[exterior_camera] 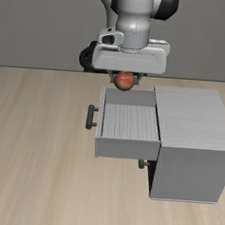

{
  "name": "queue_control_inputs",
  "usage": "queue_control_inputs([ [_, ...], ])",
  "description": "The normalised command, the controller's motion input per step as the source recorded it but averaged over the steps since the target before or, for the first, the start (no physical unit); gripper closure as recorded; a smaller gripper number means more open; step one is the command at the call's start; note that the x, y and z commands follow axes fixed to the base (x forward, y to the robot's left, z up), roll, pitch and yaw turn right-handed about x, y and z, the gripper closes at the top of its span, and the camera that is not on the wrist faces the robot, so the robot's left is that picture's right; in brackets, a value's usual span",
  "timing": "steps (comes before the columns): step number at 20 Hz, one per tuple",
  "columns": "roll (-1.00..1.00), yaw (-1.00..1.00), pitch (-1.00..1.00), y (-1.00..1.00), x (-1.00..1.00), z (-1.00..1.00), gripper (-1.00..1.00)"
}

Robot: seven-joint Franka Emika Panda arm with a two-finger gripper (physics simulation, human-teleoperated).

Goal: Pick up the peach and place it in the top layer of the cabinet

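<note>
- The peach (123,80) sits right under the gripper (123,83), clasped between its fingers and tight up against the hand.
- It hangs above the far edge of the open top drawer (130,125).
- The drawer juts from the cabinet (191,139) toward the exterior view's left, with its handle (90,116) at that end.
- The cabinet stands on a wooden surface (34,166).

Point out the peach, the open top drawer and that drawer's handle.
peach (123,80): exterior view, middle of its visible reddish surface.
open top drawer (130,118): exterior view, bare part of its inside floor.
drawer handle (90,116): exterior view, middle of the dark bar on the exterior view's left.
</note>
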Motion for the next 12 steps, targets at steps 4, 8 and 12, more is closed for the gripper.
queue_control_inputs([
  [4,0.0,0.0,0.0,0.0,0.75,0.0,-1.0],
  [8,0.0,0.0,0.0,0.0,0.0,0.0,-1.0],
  [12,0.0,0.0,0.0,0.0,0.0,0.0,-1.0],
])
